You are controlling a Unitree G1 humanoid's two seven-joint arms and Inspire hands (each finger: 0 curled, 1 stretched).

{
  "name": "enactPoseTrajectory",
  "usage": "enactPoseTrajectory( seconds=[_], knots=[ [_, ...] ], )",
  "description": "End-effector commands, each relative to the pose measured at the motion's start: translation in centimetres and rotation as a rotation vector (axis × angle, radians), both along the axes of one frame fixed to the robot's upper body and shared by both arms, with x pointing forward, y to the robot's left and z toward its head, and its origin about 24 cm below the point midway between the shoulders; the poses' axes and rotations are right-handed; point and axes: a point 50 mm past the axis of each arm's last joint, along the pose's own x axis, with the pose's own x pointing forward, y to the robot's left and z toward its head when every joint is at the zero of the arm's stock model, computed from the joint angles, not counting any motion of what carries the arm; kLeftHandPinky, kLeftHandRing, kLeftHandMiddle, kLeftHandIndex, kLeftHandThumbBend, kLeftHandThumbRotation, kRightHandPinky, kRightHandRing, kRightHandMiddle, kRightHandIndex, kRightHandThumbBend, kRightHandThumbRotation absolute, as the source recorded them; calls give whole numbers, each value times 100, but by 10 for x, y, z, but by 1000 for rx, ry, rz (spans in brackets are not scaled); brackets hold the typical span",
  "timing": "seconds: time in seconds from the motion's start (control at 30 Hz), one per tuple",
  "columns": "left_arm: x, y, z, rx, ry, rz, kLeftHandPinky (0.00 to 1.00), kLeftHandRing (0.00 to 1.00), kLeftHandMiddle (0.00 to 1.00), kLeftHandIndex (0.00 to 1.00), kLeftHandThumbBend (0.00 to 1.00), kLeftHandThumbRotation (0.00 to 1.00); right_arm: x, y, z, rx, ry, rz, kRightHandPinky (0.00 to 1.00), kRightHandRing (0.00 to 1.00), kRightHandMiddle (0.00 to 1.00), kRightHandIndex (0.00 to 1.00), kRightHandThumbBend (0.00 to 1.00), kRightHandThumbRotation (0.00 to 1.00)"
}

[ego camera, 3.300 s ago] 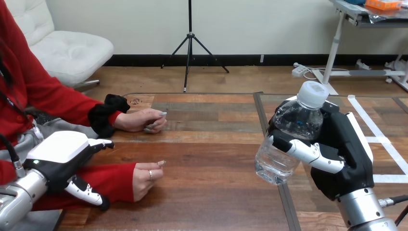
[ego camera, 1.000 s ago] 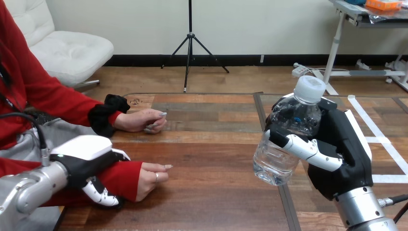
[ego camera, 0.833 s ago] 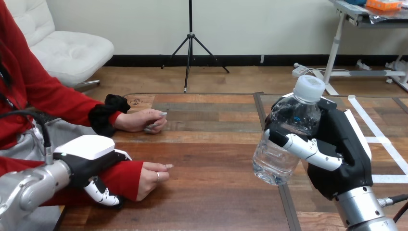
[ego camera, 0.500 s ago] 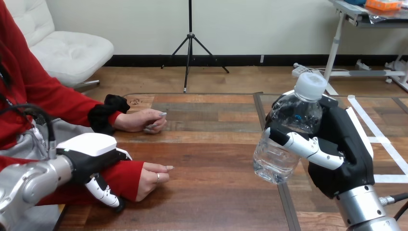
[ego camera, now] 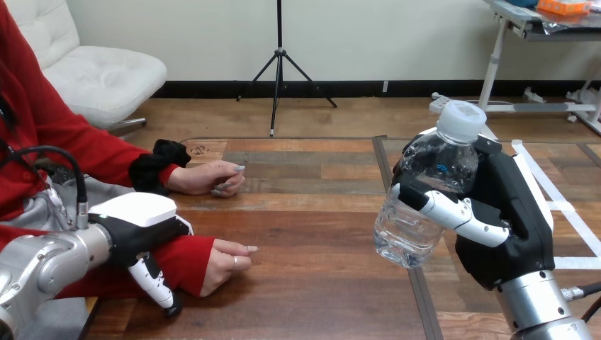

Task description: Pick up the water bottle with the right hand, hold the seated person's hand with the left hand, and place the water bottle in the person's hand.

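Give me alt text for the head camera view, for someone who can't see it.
The robot's right hand grips a tilted water bottle above the wooden table. At lower left, its left hand curls over the person's red-sleeved wrist, which rests on the table.

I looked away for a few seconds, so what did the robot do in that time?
The left hand slid rightward along the person's red sleeve to sit over the wrist, behind the person's nearer hand, which edged slightly right; whether the robot grips, I can't tell. Unchanged: the right hand holds the water bottle above the table, and the person's farther hand rests there.
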Motion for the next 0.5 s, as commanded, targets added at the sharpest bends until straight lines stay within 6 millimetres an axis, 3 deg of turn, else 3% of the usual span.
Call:
enactPoseTrajectory(
  seconds=[0.0, 0.13, 0.47],
  knots=[
    [-12, -10, -24, -14, 91, -29, 49, 56, 63, 64, 99, 16, 6, 7, 21, 18, -102, 26, 31, 36, 41, 42, 71, 0],
    [-12, -13, -24, -54, 87, -32, 45, 52, 59, 59, 96, 5, 7, 8, 20, 19, -100, 36, 32, 37, 41, 42, 71, 0],
    [-12, -17, -20, -96, 63, -58, 37, 45, 51, 51, 93, 0, 12, 12, 19, 11, -97, 39, 32, 37, 42, 42, 71, 0]
  ],
)
